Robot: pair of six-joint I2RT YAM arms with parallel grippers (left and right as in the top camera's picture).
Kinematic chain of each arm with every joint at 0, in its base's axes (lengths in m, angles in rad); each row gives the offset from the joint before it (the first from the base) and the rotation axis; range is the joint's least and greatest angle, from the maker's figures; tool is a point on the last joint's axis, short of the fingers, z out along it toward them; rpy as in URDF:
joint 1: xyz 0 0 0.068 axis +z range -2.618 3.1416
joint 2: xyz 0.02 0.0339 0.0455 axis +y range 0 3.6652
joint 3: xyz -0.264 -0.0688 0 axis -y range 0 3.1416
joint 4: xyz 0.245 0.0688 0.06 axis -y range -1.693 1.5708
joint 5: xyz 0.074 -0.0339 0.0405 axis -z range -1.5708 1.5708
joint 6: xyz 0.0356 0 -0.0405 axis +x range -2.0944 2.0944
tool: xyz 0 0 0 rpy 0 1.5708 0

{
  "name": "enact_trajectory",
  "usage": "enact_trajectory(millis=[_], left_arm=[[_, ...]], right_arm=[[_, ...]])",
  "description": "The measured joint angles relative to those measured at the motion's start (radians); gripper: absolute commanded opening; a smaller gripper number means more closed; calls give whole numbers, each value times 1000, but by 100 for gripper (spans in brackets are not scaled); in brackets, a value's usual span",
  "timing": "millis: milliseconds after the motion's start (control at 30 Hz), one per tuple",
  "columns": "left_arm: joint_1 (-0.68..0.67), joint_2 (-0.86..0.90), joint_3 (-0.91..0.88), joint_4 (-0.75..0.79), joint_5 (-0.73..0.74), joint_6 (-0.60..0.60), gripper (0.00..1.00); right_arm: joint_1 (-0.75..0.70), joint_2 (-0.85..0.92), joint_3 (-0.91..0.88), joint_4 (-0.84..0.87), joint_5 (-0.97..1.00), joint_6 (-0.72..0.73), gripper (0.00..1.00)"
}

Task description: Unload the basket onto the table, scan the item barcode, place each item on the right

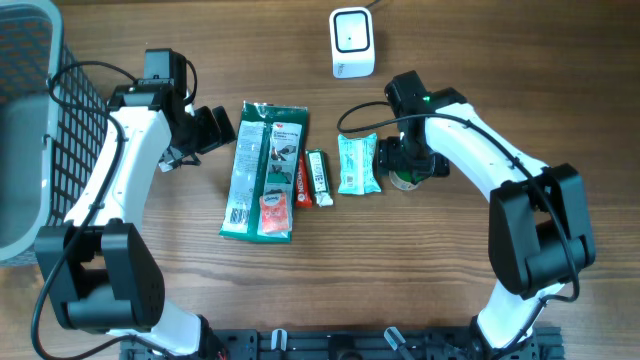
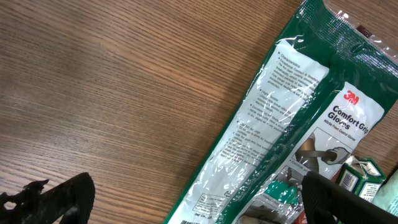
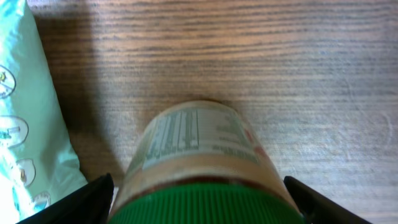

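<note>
Now, one green-lidded bottle (image 3: 198, 140) on worktop (image 1: 440, 290) beside mint pouch (image 1: 357, 164), seemingly upright, lid toward right tool (image 3: 199, 190); jaws straddle it wide, grip unclear. Left tool (image 2: 196, 190) gaping, empty.

A long green pack of 3M Comfort Grip Gloves (image 1: 262, 170) lies flat on the wooden surface (image 1: 400, 280). A small orange-red packet (image 1: 273, 212) seems to rest on its lower right corner. Just beside the pack on its right lies a slim dark snack bar (image 1: 317, 178), with a pale teal pouch (image 1: 357, 164) parallel to the pack beyond that. Well apart from the pack on its left, at the surface's edge, stands a dark wire basket (image 1: 35, 55) with a grey inside.
</note>
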Motion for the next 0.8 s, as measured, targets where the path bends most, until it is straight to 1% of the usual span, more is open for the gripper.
enact_trajectory(millis=[67, 167, 200, 233, 400, 467, 567, 633, 700, 800], left_arm=[[0, 0, 0, 0, 0, 0, 100], [0, 0, 0, 0, 0, 0, 100], [0, 0, 0, 0, 0, 0, 100], [0, 0, 0, 0, 0, 0, 100], [0, 0, 0, 0, 0, 0, 100], [0, 0, 0, 0, 0, 0, 100], [0, 0, 0, 0, 0, 0, 100], [0, 0, 0, 0, 0, 0, 100], [0, 0, 0, 0, 0, 0, 100], [0, 0, 0, 0, 0, 0, 100]], right_arm=[[0, 0, -8, 6, 0, 0, 86], [0, 0, -8, 6, 0, 1, 79], [0, 0, -8, 6, 0, 2, 72], [0, 0, -8, 6, 0, 4, 68], [0, 0, -7, -6, 0, 8, 64], [0, 0, 6, -57, -16, 3, 55], [0, -16, 72, -120, -140, -19, 33], [0, -52, 103, -148, -232, -20, 33], [0, -108, 125, -178, -365, -21, 33], [0, -152, 139, -278, -584, -2, 37]])
